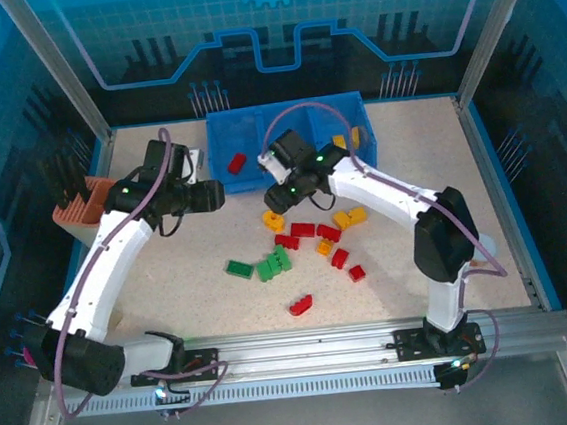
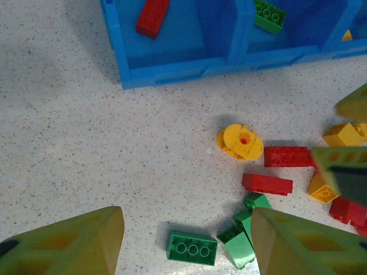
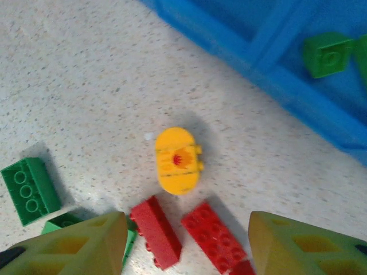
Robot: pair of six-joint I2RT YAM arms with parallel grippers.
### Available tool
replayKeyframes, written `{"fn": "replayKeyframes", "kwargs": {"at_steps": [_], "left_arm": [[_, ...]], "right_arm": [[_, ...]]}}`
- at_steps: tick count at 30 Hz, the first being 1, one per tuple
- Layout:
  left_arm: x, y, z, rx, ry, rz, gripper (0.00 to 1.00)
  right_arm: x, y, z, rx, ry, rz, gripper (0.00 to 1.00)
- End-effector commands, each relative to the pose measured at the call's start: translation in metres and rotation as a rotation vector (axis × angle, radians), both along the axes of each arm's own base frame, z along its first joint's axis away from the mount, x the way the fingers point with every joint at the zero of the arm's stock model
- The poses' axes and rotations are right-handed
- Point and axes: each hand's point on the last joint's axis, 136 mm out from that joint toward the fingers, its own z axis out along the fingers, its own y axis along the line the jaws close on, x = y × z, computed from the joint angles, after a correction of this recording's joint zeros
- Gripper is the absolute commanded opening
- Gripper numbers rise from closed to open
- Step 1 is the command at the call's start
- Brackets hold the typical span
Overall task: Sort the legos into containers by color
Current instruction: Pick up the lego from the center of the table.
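Hovering above the loose legos (image 1: 302, 230) at mid-table, the right gripper (image 3: 188, 220) stands with its fingers well apart and nothing between them. A rounded yellow brick (image 3: 178, 160) lies on the table just ahead of the fingertips, centred between them, on the near side of the blue tray (image 1: 217, 128). Its long axis points away from the gripper, so the fingers would close across its short width. The left gripper (image 2: 186, 216) is likewise spread and empty but sits further left; the right arm is judged the nearer. The speckled tabletop (image 3: 74, 74) is flat, matte and bare on both flanks of the brick. Two red bricks (image 3: 155, 232) lie just near of it, by the fingertips; descend clear of them. Other yellow pieces (image 1: 342, 142) sit in the tray's right compartment (image 1: 360, 130), the likely destination.
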Motion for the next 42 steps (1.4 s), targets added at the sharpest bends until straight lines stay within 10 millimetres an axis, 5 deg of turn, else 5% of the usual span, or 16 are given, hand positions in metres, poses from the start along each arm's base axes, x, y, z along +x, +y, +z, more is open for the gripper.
{"fn": "replayKeyframes", "kwargs": {"at_steps": [1,11,19,29,42], "left_arm": [[-0.013,0.006,0.0,0.019,0.008,-0.017,0.62],[-0.028,0.011,-0.005,0.024,0.02,-0.007,0.63],[-0.032,0.013,-0.01,0.025,0.031,-0.001,0.64],[-0.035,0.012,-0.014,-0.001,0.037,0.014,0.65],[-0.03,0.009,-0.015,-0.014,0.044,0.021,0.67]], "right_arm": [[-0.006,0.02,-0.026,-0.006,0.051,0.026,0.6],[0.003,0.032,-0.077,-0.09,0.106,0.043,0.79],[0.008,0.036,-0.106,-0.138,0.124,0.051,0.8],[0.016,0.025,-0.131,-0.21,0.123,0.015,0.73],[0.02,0.014,-0.133,-0.226,0.123,0.001,0.44]]}}
